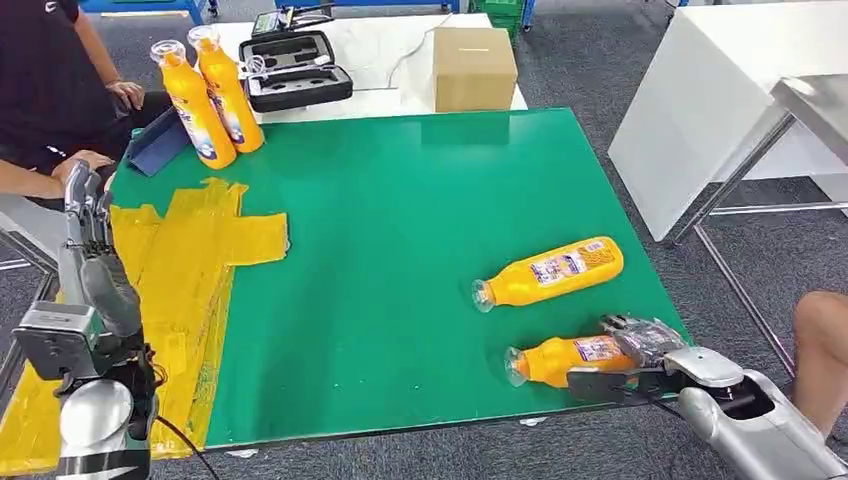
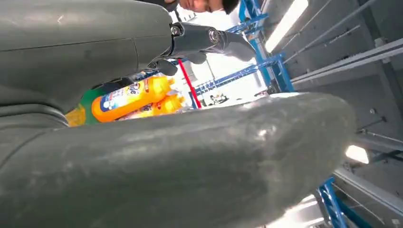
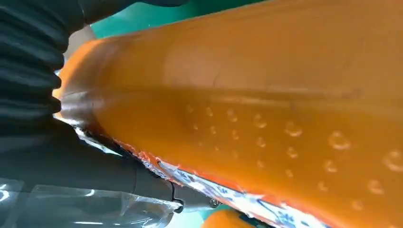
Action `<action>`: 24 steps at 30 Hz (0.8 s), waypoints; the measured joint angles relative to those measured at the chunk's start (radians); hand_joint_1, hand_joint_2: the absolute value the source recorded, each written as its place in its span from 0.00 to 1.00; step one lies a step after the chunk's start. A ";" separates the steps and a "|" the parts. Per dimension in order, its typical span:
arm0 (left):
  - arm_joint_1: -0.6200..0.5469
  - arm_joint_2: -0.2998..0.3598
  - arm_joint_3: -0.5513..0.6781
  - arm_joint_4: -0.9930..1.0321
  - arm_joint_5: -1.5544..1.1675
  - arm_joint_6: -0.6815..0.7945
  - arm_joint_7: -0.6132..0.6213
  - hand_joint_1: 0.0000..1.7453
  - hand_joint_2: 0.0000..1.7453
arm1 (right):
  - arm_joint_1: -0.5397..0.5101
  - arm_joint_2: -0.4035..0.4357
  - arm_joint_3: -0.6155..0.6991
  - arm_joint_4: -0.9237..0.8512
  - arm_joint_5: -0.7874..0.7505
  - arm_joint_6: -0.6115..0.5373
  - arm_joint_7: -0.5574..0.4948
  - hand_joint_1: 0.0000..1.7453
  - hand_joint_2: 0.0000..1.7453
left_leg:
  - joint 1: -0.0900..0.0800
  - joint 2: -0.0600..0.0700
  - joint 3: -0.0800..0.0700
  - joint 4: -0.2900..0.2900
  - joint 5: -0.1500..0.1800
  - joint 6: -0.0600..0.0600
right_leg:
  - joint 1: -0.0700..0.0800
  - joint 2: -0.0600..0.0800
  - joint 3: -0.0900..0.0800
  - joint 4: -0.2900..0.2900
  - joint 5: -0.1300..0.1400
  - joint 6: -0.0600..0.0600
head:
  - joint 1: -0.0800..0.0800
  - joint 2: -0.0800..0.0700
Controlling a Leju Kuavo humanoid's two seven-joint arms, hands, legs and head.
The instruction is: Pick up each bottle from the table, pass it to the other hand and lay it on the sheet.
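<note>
- Fingers of your right hand (image 1: 640,352) are closed around the near bottle (image 1: 565,358), which lies on its side close to the front edge of the green tabletop (image 1: 420,200)
- Your left hand (image 1: 88,225) is raised over the yellow sheet (image 1: 215,235), fingers apart, holding nothing
- You seem to be at the pick-up step; next, lift the bottle and bring it toward the left hand
- Second lying bottle (image 1: 552,272) is just behind, so lift straight up
- Middle of the tabletop gives free room for the pass
</note>
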 measured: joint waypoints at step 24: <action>0.058 0.007 0.016 0.006 0.040 -0.037 0.023 0.00 1.00 | 0.029 0.132 -0.129 0.004 -0.121 -0.145 0.069 1.00 1.00 | 0.001 0.008 -0.003 -0.001 0.004 0.002 | 0.001 0.008 0.009 -0.002 0.007 0.002 | 0.000 0.000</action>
